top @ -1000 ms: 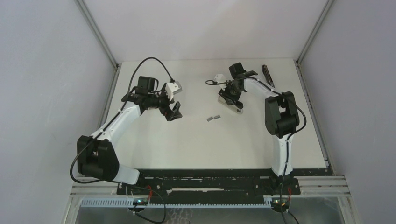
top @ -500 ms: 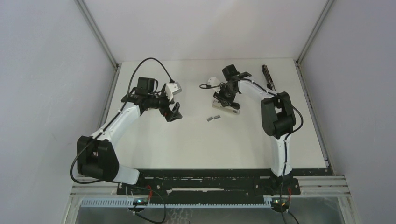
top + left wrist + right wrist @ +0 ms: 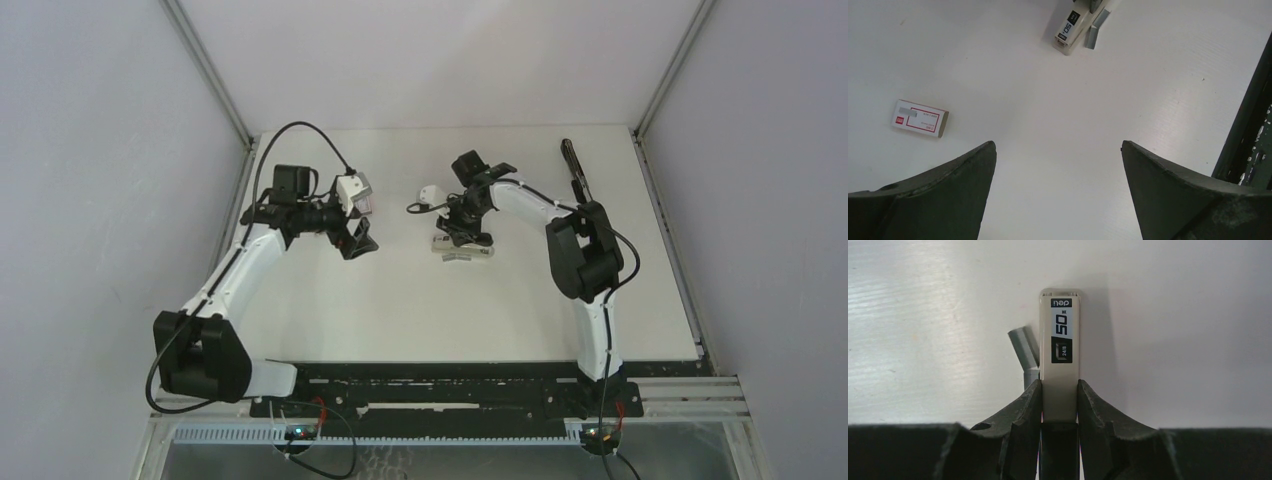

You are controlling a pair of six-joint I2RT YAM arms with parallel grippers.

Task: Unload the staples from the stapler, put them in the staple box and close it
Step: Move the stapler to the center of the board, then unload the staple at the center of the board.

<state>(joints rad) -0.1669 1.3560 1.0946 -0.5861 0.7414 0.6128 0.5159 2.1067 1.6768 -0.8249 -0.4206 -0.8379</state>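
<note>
The right pincer (image 3: 1059, 390) is closed narrowly on the sides of the cream plastic stapler (image 3: 1060, 330), at frame centre. The thin grey metal staples (image 3: 1024, 349) lie on the white surface (image 3: 923, 315), just left of the stapler. The left pincer (image 3: 1058, 146) gapes wide and holds nothing. A small red-and-white card box (image 3: 920, 118) lies at the left of its view.

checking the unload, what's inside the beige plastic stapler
Its inside is hidden: only the labelled top of the beige plastic stapler shows, pinched by the right gripper. Outside, grey metal staple strips lie beside it on the white table.
</note>
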